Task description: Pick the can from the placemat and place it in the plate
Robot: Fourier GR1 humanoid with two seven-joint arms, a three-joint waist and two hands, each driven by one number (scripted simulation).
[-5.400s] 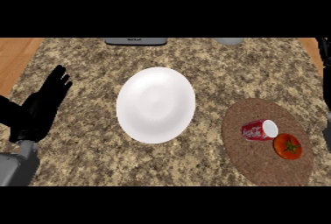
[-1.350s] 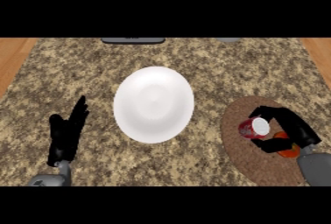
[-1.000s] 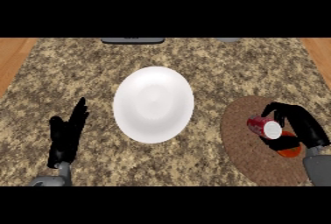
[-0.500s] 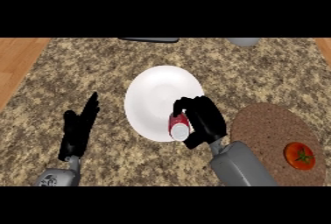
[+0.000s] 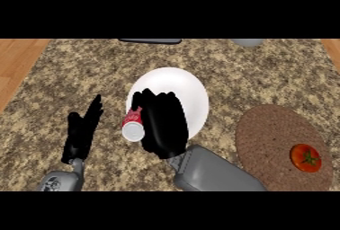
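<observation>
The red can (image 5: 133, 126) lies tilted at the lower left rim of the white plate (image 5: 179, 83), its white end facing me. My right hand (image 5: 164, 123) lies over the plate's middle. Its fingers are stretched toward the far side, and its thumb side is right against the can. It hides much of the plate and part of the can. The round brown placemat (image 5: 275, 139) lies at the right, with no can on it. My left hand (image 5: 83, 130) rests open on the counter left of the plate, fingers up.
A red tomato (image 5: 306, 157) sits on the placemat's right part. A dark object (image 5: 151, 41) and a grey one (image 5: 247, 42) show at the counter's far edge. A wooden floor (image 5: 16, 58) lies past the counter's left edge.
My right hand has carried the can off the placemat to the plate's left rim. Its fingers, curled round the can half a second ago, now look stretched out. My left hand barely moved.
</observation>
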